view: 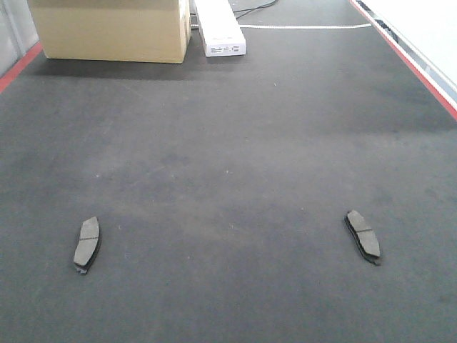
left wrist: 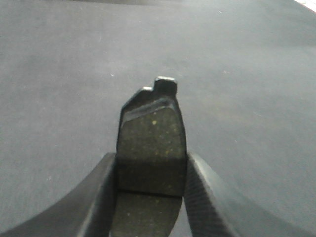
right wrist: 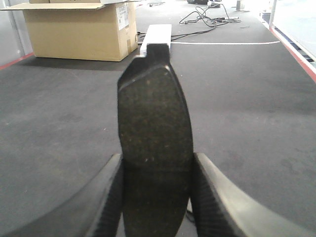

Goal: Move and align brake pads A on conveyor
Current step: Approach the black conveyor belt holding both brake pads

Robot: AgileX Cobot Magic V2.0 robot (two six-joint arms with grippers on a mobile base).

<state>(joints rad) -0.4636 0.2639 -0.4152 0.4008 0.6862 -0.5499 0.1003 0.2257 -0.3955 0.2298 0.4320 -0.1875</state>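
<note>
The left gripper (left wrist: 150,197) is clamping a pad (left wrist: 152,148) between its two ribbed black fingers (left wrist: 96,197), the pad's gritty dark face turned toward the camera and its notched black backing edge pointing away over the belt (left wrist: 59,74). The right gripper (right wrist: 155,197) is likewise holding a second pad (right wrist: 154,143) edge to edge between its fingers (right wrist: 212,197), the pad standing lengthwise with its tab uppermost in the wrist view. In the front view, two further pads are lying flat on the charcoal belt (view: 228,143), well apart: a left pad (view: 87,244) near the lower left and a right pad (view: 363,235) near the lower right, each showing a thin centre groove and each angling slightly inward at its far end. A cardboard box (view: 111,28) and a white box (view: 219,27) are sitting at the belt's far end, just beside each other, with cables (right wrist: 207,17) trailing behind them. Red stripes (view: 407,61) are running along the belt's side edges.
</note>
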